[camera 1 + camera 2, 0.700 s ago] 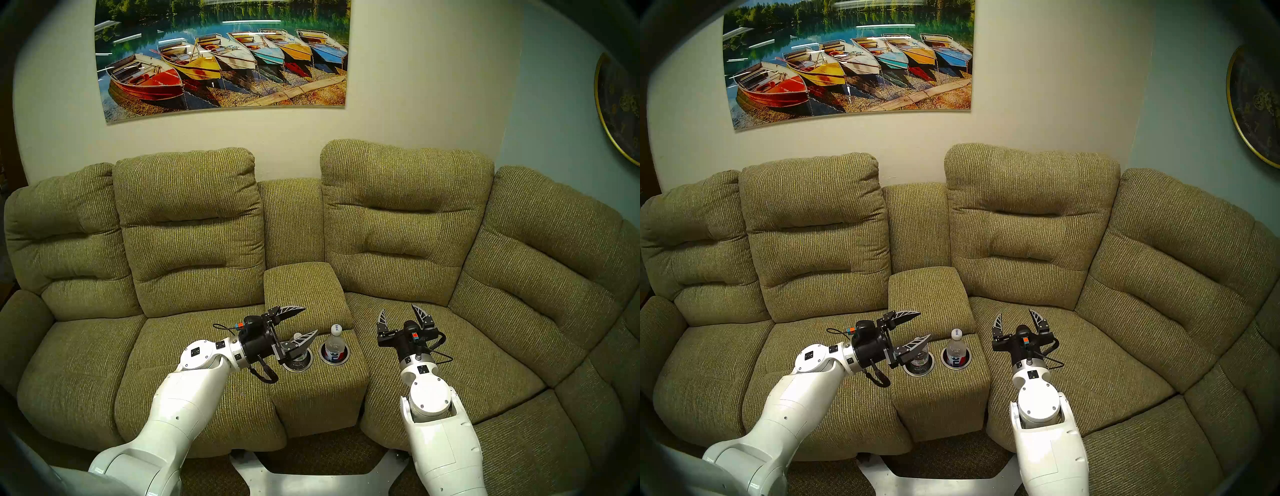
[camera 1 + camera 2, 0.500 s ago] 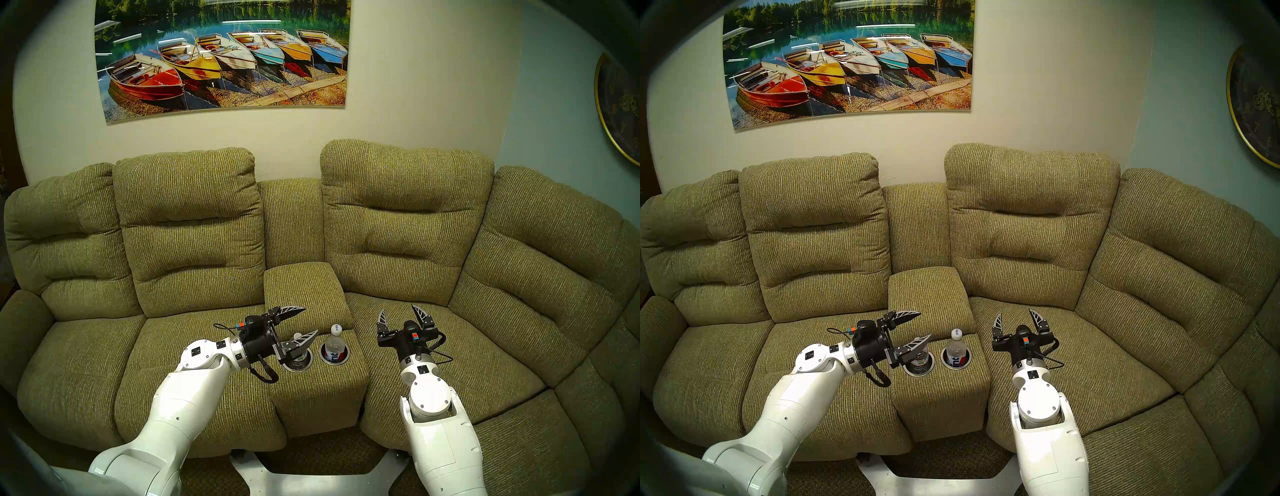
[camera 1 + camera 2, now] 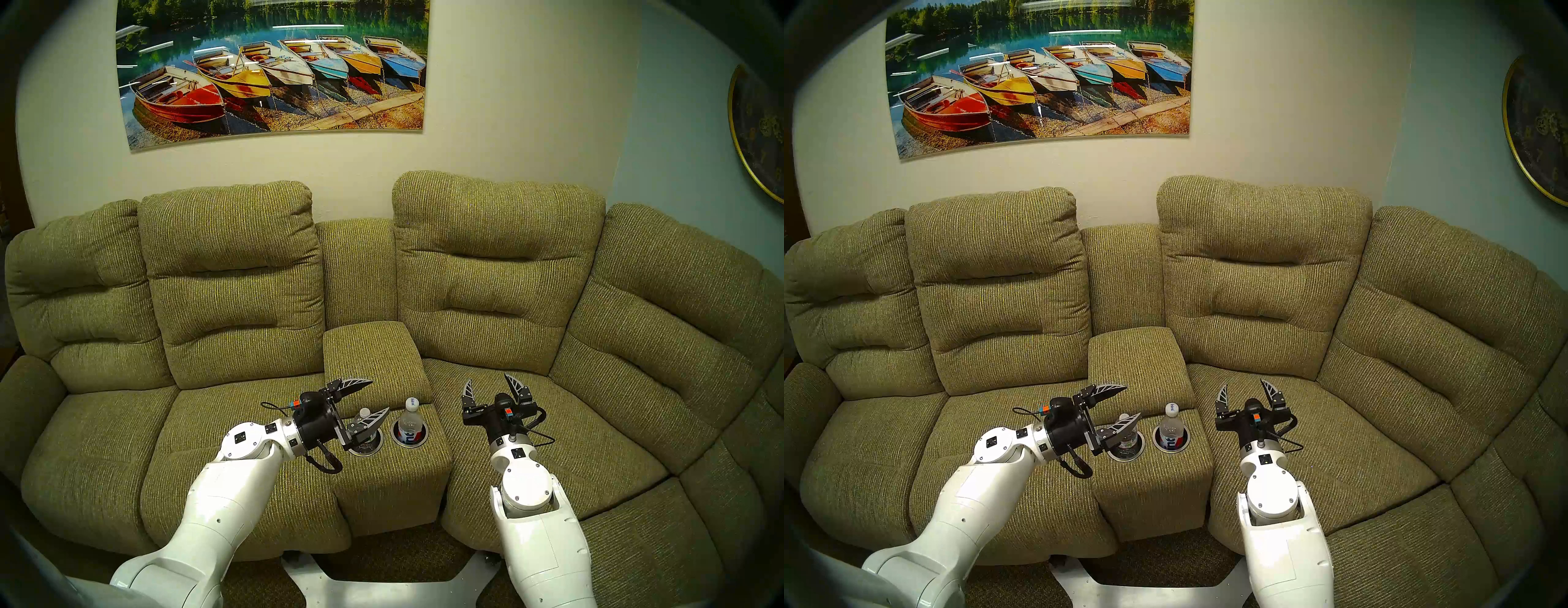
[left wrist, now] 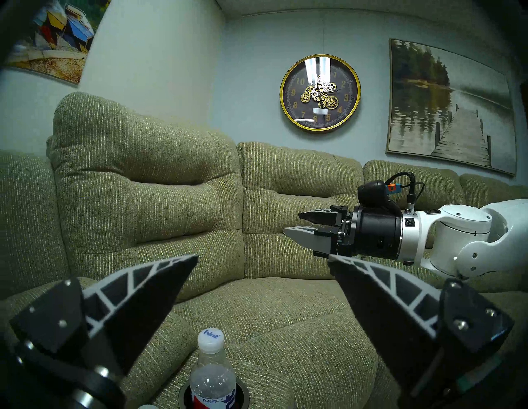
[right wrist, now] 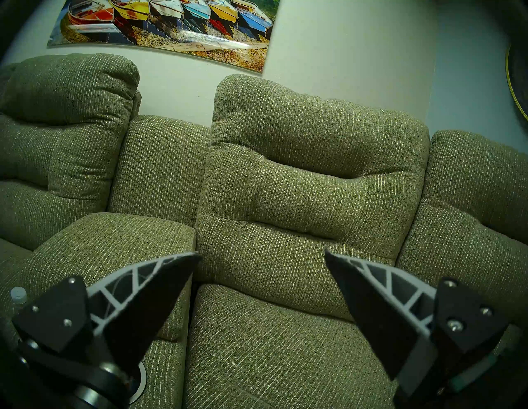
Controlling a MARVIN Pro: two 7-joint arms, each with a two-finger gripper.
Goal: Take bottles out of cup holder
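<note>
Bottles beside spread left hand

Around the cup holders in the console, the seat cushions on both sides lie bare, and so does the padded lid behind them. The 2 bottles stand close together, one in each: the taller bottle rises clear above its holder's rim, while the lower finger of the spread left gripper crosses in front of the shorter bottle.

White cap of the labelled bottle reads "hint" in blue. Wall clock dial carries gold numerals, 10, 9, 5, 4 legible.
</note>
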